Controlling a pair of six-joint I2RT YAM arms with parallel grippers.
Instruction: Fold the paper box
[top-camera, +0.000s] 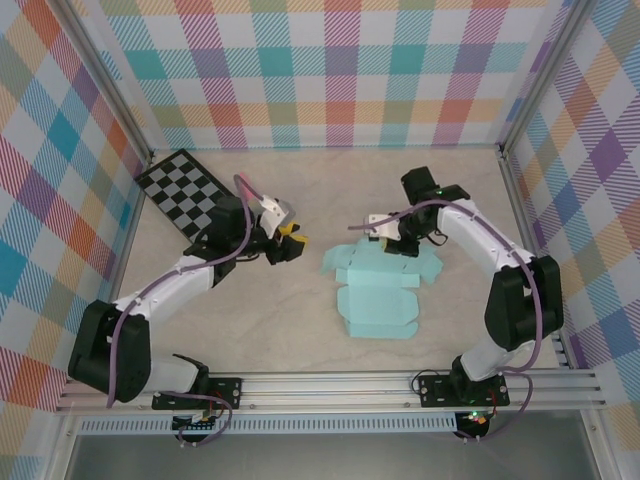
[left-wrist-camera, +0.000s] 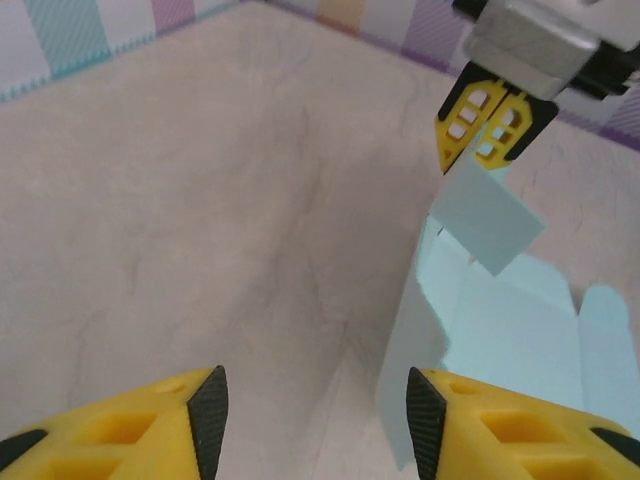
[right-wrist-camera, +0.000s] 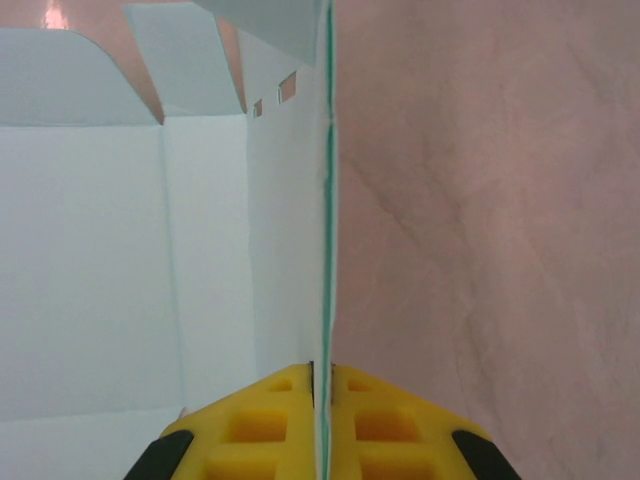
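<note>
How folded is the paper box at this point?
Partly folded: the paper box mostly lies spread on the table, but the right gripper pinches one panel upright.

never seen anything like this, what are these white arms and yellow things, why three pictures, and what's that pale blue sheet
These are two robot arms bolted at the near edge of a table. The overhead picture comes from a fixed camera above and behind them; the other two come from cameras on each wrist, looking past that arm's own yellow fingers.

The pale sheet is a paper box, cut card with flaps, partly folded. A checkerboard lies at the far left corner.

The right gripper is shut on an upright flap of the box, its edge pinched between the fingers. The left gripper stands open beside the box, holding nothing.
</note>
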